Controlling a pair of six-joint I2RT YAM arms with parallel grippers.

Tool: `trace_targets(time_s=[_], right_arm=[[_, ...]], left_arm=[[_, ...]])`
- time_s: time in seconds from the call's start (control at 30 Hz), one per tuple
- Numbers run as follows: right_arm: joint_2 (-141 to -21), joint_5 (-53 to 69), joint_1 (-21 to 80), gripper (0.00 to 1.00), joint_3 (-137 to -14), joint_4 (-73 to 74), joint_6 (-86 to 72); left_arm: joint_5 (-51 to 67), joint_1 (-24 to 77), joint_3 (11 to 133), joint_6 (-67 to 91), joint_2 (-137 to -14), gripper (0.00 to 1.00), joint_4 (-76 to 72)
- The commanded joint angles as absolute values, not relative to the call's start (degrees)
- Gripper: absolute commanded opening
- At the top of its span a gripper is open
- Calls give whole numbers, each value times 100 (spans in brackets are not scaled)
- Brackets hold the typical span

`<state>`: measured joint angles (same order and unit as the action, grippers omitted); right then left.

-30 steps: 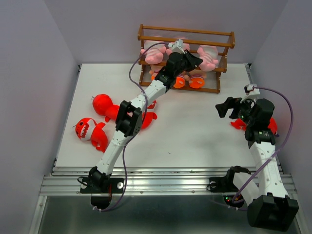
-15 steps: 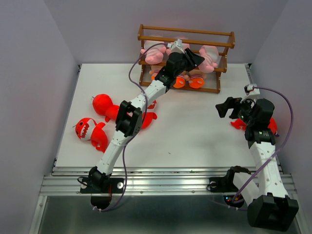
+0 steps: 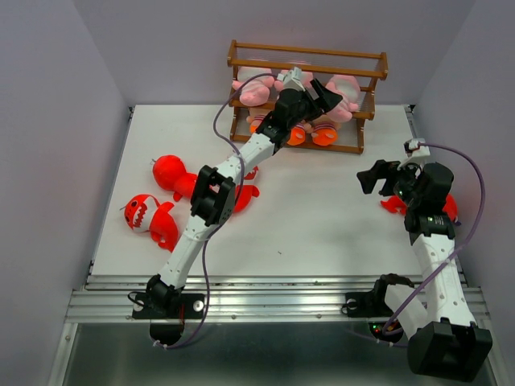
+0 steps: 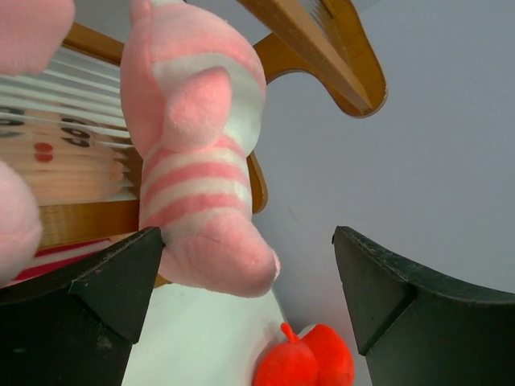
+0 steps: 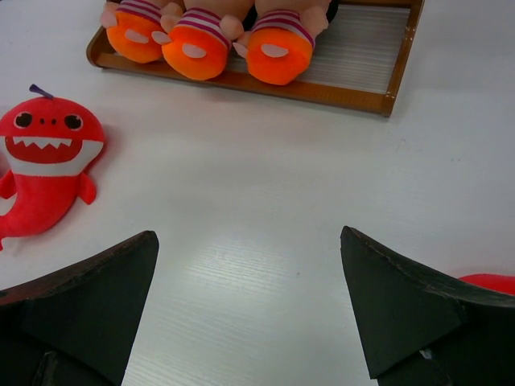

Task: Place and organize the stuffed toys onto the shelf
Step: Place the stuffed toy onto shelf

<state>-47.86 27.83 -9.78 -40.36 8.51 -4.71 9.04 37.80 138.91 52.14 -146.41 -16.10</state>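
The shelf point(image 3: 306, 55) stands at the far edge of the white tabletop point(image 3: 322, 217), against the back wall. On its middle level sit the pink striped animals: one at the left end point(image 3: 251, 90), one at the right end point(image 3: 348, 92), and pink plush showing between them behind the arm. The orange-footed dolls point(image 3: 322, 135) line the bottom level with their orange soles facing outward; the right wrist view shows three soles side by side point(image 5: 201, 48). The top level holds no toy.

The left claw point(image 3: 315, 95) reaches into the middle level with its fingers spread wide and gripping nothing. In its own wrist view a pink striped animal point(image 4: 197, 161) sits upright between the fingers, its foot just beside the left finger point(image 4: 121, 281), with a wooden rail of the shelf point(image 4: 322, 48) above.

The red sharks lie on the tabletop. Two rest near the left edge, one showing its toothy mouth point(image 3: 145, 213) and one behind it point(image 3: 170, 171). A third point(image 3: 248, 193) is partly hidden under the left arm. A fourth point(image 3: 394, 205) lies at the right edge beside the right arm.

The right claw point(image 3: 374, 175) hangs over the right side of the tabletop, well apart from the shelf, fingers wide and empty.
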Motion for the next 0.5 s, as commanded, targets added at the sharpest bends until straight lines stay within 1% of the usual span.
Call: trace_targets(time_s=[0.0, 0.47], right_arm=[[-4685, 2742, -1028, 100, -4043, 527, -387], [-4702, 2786, -1028, 100, -4017, 501, -343]], left_arm=[[932, 3788, 13781, 4949, -13966, 99, -1837], [817, 3797, 13492, 4448, -13439, 99, -1644]])
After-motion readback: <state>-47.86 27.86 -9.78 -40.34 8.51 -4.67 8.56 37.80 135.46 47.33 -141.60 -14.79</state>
